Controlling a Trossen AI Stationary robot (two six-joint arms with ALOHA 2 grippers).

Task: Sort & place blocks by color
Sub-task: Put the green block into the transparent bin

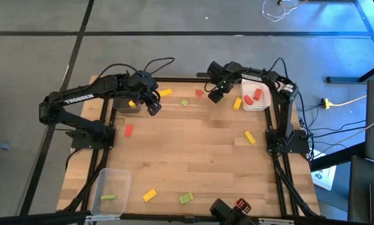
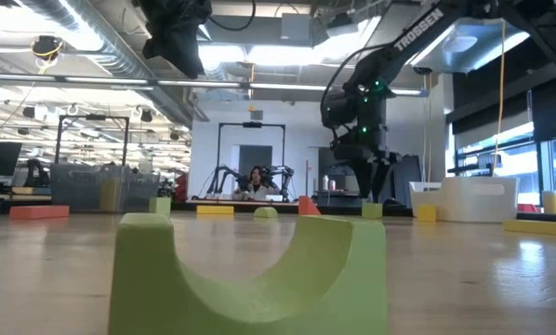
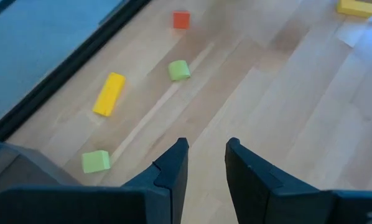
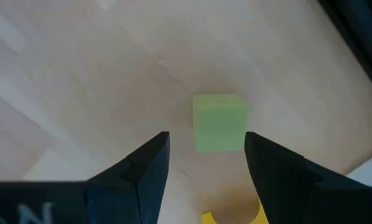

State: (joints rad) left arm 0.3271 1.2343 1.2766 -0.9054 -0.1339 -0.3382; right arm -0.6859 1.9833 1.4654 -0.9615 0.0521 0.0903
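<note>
The right claw (image 4: pixel 204 155) is hovering with fingers spread, a green block (image 4: pixel 219 122) lying just ahead between them, evidently lining up a grasp. The left claw (image 3: pixel 206 163) is waiting empty, fingers apart, beside the grey tray (image 1: pixel 126 104).

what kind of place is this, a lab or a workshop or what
Probably a robotics lab: a wooden table with two arms sorting blocks, another robot rig with a person seated behind it, and exposed ceiling ducts overhead.

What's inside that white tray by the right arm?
The white tray holds two red blocks, seen from above. A yellow block lies just outside it. From the low view its wall hides everything inside.
</note>
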